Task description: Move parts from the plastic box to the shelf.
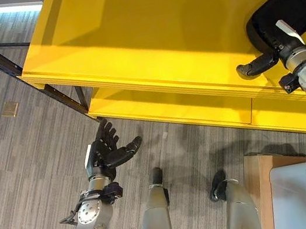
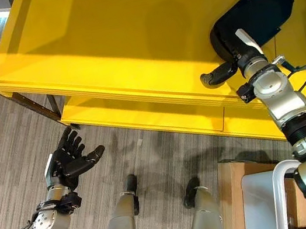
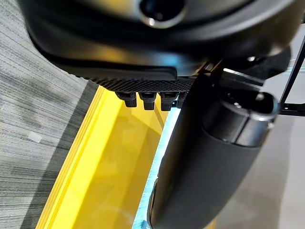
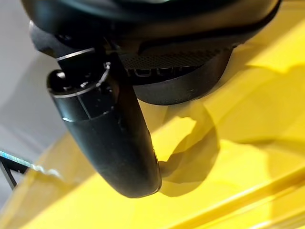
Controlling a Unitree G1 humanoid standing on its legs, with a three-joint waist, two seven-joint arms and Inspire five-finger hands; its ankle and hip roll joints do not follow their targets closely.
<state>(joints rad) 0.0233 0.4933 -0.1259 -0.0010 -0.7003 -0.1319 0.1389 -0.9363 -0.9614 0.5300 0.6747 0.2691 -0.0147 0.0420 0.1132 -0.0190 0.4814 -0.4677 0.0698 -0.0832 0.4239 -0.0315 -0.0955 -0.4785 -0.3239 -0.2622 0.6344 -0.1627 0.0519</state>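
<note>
The yellow shelf (image 1: 145,38) fills the upper part of both eye views, its top board bare apart from a black part (image 2: 254,16) lying near its right end and another black object at the far right edge. A second yellow board sits lower, behind the front edge. The right hand (image 2: 246,53) lies on that part, the thumb standing out to the left over the yellow board; its fingers are hidden against the black part, so I cannot tell whether they grip it. The right wrist view adds the thumb hanging just above the board with its shadow under it. The left hand (image 1: 107,149) hovers over the grey floor (image 1: 21,173) in front of the shelf's front edge, fingers spread apart and holding nothing. Its wrist view shows fingertips (image 3: 143,100) in a row above the yellow board's edge. At lower right a white-rimmed plastic box (image 1: 292,196) sits on a brown carton (image 1: 255,173); its contents cannot be made out. The shelf's left and middle stand clear
</note>
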